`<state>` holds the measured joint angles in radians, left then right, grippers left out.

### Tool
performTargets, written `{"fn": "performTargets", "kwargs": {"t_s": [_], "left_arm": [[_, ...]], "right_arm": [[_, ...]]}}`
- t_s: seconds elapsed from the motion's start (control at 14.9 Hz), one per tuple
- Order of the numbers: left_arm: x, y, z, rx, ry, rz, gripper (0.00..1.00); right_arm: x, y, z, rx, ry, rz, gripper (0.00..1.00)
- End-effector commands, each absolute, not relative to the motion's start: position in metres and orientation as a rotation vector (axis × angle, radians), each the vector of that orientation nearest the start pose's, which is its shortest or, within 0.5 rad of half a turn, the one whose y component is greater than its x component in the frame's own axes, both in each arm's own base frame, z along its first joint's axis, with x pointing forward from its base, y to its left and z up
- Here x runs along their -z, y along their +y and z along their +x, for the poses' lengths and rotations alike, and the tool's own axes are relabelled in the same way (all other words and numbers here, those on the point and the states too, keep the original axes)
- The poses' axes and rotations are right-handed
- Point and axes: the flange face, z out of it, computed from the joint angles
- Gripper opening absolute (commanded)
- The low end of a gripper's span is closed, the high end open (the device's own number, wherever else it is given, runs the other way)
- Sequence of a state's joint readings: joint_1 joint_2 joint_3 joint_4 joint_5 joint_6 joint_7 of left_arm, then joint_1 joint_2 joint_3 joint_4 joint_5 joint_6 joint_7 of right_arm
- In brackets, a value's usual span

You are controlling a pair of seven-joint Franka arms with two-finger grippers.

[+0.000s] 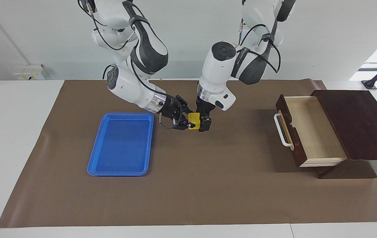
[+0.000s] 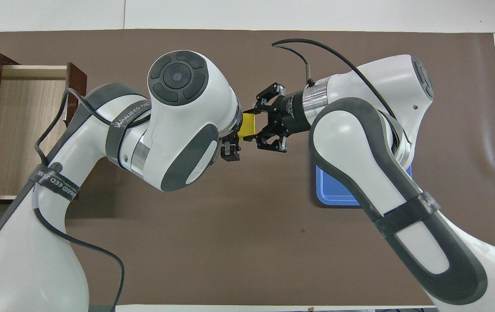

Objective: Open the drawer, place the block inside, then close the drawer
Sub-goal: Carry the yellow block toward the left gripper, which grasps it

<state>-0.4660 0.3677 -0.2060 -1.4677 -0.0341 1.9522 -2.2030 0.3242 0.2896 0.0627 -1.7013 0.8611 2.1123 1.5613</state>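
Note:
The yellow block [image 1: 194, 121] hangs in the air over the brown mat, between the blue tray and the drawer. My right gripper [image 1: 186, 121] comes at it from the tray side and is shut on it, one finger on each of two facing sides. My left gripper [image 1: 201, 126] points down right against the block's drawer-side face. In the overhead view the block [image 2: 247, 125] sits between the right gripper [image 2: 259, 125] and the left gripper [image 2: 233, 149], whose wrist hides most of it. The drawer [image 1: 310, 132] stands pulled open, pale inside and empty, with its white handle [image 1: 282, 130] toward the table's middle.
The blue tray [image 1: 122, 143] lies empty on the mat toward the right arm's end. The dark wooden box [image 1: 357, 122] holding the drawer stands at the left arm's end. The brown mat [image 1: 208, 185] covers the table.

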Motion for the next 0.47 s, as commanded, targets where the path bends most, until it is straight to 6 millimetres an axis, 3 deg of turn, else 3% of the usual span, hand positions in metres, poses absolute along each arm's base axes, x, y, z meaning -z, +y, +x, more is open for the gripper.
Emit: {"fn": "performTargets", "kwargs": {"t_s": [0.0,0.13,0.2,0.4], "left_arm": [[-0.4911,-0.4188,0.5454,-0.161,-2.337,-2.341,0.51],[-0.4851,-0.4186,0.5448,-0.159,-2.325,-2.34,0.12],[-0.4851,-0.4168,0.5461,-0.156,-2.326,-2.339,0.0],[-0.4848,-0.4118,0.5483,-0.153,-2.32,-2.327,0.0]], "right_arm": [[-0.4556,0.2756,0.5987,-0.76,1.822,-1.725,0.0],[-0.4552,0.2757,0.5989,-0.762,1.822,-1.726,0.0],[-0.4552,0.2749,0.5993,-0.761,1.823,-1.725,0.0],[-0.456,0.2749,0.5996,-0.761,1.823,-1.723,0.0]]}}
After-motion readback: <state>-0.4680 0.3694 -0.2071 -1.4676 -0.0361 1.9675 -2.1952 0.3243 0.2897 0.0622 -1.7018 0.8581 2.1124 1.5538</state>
